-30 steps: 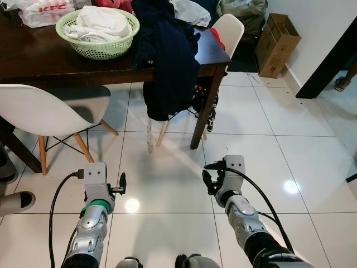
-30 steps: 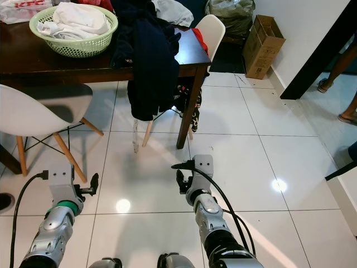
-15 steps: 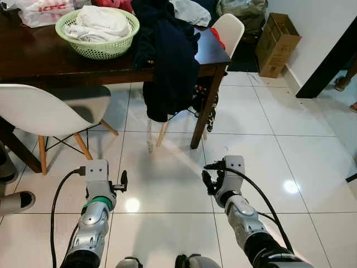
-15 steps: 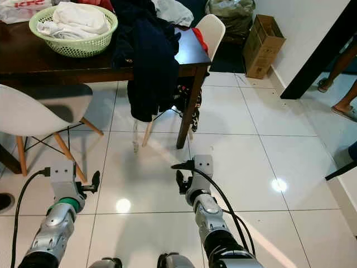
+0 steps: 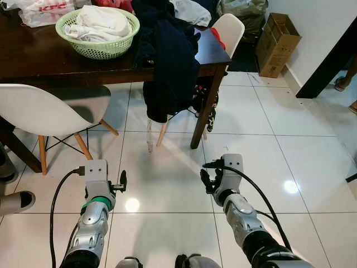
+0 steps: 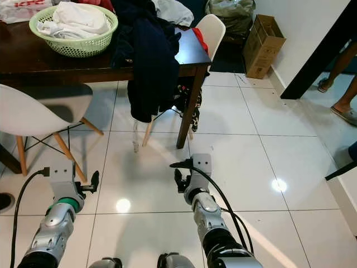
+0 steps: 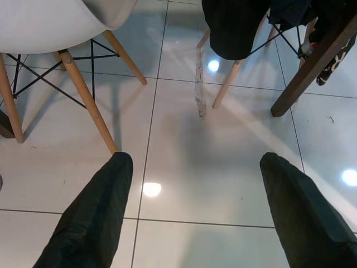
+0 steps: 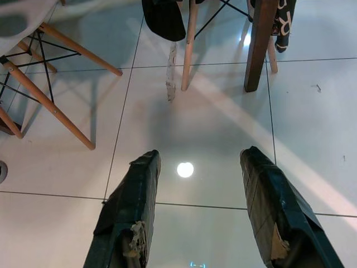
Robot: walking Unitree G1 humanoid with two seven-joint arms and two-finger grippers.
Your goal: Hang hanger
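Note:
A dark navy garment (image 5: 167, 61) hangs off the edge of the dark wooden table (image 5: 50, 61) and over the white chair (image 5: 230, 28) behind it. My left gripper (image 5: 121, 182) is held low over the tiled floor, open, with nothing between its fingers (image 7: 95, 218). My right gripper (image 5: 207, 180) is level with it to the right, also open and holding nothing; its fingers (image 8: 131, 212) have worn pads. Both are well short of the table, about one floor tile away.
A green basket (image 5: 99, 30) of white laundry stands on the table. A white chair (image 5: 44, 111) with wooden legs is at the left. A cardboard box (image 5: 278, 43) sits by the far wall. A person's leg and foot (image 6: 345, 111) are at the right; a shoe (image 5: 14, 201) is at the left.
My right gripper has drifted slightly left. The person's foot at the right has shifted a little. Both grippers remain open.

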